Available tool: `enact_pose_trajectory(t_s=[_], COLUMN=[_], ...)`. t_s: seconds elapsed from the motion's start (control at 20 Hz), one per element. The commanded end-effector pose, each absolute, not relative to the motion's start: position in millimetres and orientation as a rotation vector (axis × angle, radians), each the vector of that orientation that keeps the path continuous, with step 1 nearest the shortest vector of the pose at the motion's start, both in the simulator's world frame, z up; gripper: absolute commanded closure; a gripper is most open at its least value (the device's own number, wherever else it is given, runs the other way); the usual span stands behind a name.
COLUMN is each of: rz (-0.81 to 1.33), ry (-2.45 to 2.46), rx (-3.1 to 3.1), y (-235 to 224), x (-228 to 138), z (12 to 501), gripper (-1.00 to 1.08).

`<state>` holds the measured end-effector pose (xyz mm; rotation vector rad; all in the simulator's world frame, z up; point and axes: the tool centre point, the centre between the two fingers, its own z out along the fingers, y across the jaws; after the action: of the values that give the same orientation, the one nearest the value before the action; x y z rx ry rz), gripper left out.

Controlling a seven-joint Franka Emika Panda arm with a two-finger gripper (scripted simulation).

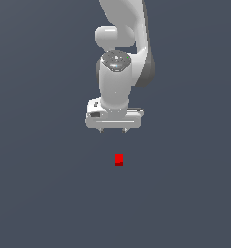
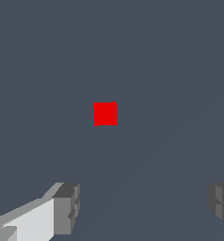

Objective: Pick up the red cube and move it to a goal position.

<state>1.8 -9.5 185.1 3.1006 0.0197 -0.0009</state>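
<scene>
Grey fingertips [image 2: 67,207] of the white hand [image 1: 113,130] stand wide apart, gripping nothing. Beyond them the red cube [image 1: 119,159] lies alone on the slate desk [image 1: 40,193], open room on every side.

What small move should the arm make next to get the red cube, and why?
Probably shift the gripper over the red cube before any descent. The wrist view shows the cube ahead of the two spread fingers, not between them, and the exterior view shows a clear gap between gripper and cube. The gripper is open and holds nothing.
</scene>
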Motion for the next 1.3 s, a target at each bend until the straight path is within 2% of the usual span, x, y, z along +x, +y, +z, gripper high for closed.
enact_pose_trajectory(t_s=[0.0, 0.5, 1.25], rz=[-0.001, -0.001, 0.0], ry=[0.02, 0.032, 0.083], rx=[3.101, 3.107, 3.134], y=[-9.5, -6.0, 11.1], x=[1.8, 10.5, 46.8], z=[185.1, 157.5, 49.4], gripper=[-0.92, -0.92, -0.92])
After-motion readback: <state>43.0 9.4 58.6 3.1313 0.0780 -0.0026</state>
